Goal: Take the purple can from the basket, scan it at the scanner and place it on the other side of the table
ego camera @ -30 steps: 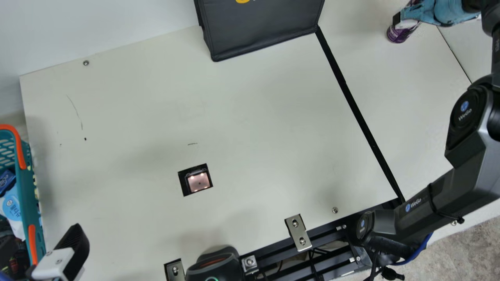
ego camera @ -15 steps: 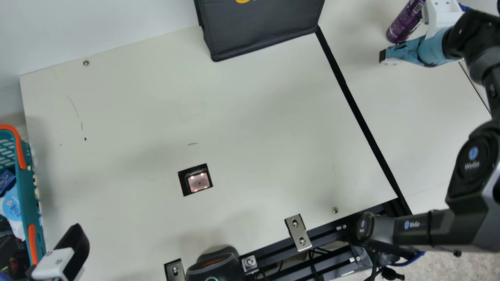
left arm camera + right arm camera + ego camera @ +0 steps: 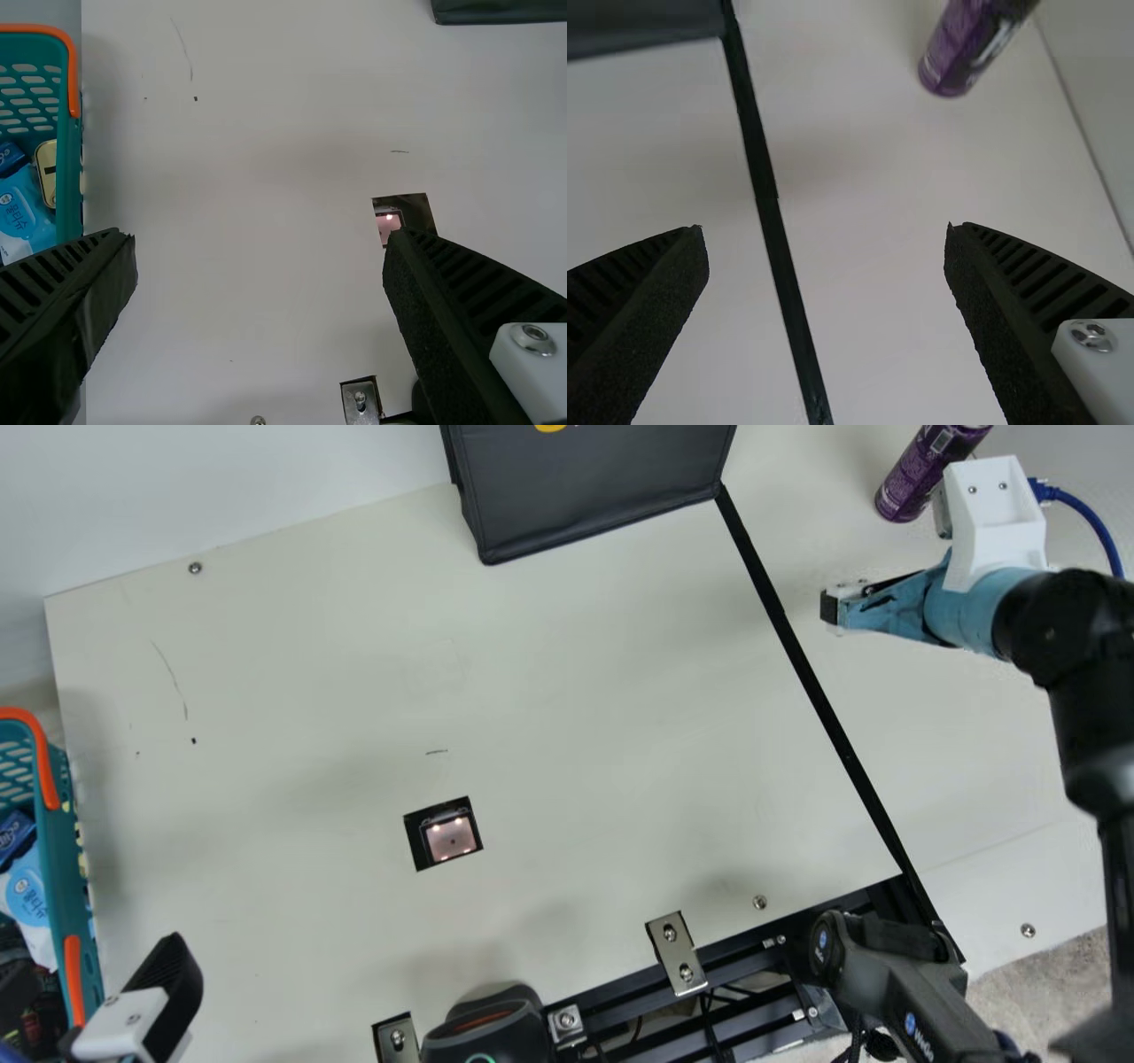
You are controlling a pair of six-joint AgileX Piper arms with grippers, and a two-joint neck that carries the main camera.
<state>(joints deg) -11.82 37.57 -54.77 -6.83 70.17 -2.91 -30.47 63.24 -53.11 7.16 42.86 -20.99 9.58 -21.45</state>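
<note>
Left of the black strip (image 3: 817, 686), the left gripper (image 3: 259, 235) is held wide, empty. Right of it, the right gripper (image 3: 827, 228) is spread wide, nothing gripped. Farther out on that side, the purple can (image 3: 920, 476) is stood, seemingly upright, apart from this nearer gripper; only withdrawal seems to be needed.

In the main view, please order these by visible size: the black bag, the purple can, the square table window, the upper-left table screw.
1. Black bag
2. Purple can
3. Square table window
4. Upper-left table screw
</note>
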